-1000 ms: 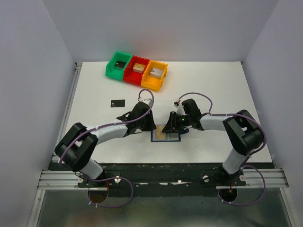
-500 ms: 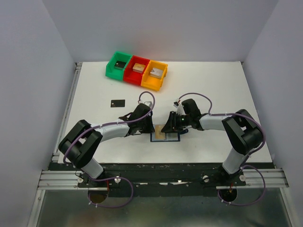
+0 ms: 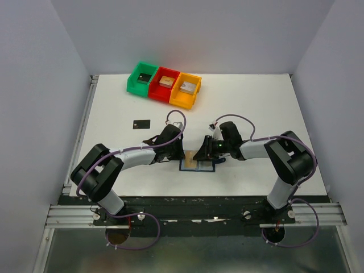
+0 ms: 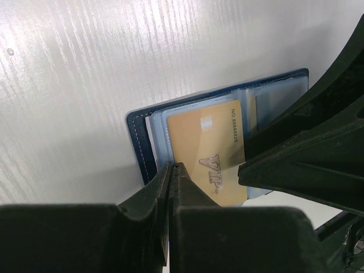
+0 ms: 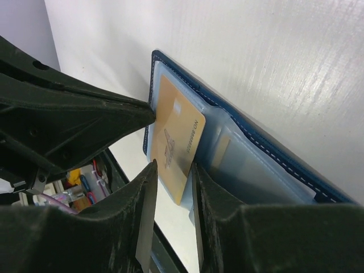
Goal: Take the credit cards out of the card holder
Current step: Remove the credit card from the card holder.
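A: Since a second ago the left tool has come down a little and the right tool [image 5: 173,166] has stayed about where it was over the card holder [image 4: 139,142]. Holder?
B: Open flat on the tabletop [image 3: 256,102], between both tools.
A: Tools?
B: Left tool [image 4: 175,168] clenched to a slit at the holder's edge; can't tell if it pinches anything. Right tool released, fingers straddling the tan-gold card [image 4: 210,153] sticking out of its sleeve. Black card [image 3: 140,123] lies well apart.

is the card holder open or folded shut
Open: the card holder lies spread flat, inside facing up, with a gold card showing in it.
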You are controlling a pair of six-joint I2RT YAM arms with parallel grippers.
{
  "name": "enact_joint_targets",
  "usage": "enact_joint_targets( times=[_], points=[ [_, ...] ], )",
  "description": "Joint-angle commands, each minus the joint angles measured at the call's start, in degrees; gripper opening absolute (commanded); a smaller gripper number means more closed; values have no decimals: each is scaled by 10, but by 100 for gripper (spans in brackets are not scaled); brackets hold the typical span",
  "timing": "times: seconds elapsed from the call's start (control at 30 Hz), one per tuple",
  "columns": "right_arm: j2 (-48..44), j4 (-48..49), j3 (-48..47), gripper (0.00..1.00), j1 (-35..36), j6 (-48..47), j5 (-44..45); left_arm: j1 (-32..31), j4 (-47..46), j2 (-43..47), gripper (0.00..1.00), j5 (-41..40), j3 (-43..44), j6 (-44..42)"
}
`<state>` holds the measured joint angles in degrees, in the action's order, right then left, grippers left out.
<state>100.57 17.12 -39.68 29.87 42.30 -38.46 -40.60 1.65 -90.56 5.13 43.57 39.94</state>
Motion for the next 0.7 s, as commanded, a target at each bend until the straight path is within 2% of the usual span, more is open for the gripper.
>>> enact_joint_targets(
  times=[0.0,0.3,0.43,0.67],
  points=[
    [13,84,21,38,-4,37,-31,1,9,-15,11,-11,-11,1],
    [23,143,36,38,-11,70,-43,1,8,-15,10,-7,-12,0],
    [27,133,33,38,-13,70,-36,1,5,-2,11,-12,-17,0],
    [38,125,26,39,-14,70,-36,1,9,29,21,-21,-18,-2]
  ],
)
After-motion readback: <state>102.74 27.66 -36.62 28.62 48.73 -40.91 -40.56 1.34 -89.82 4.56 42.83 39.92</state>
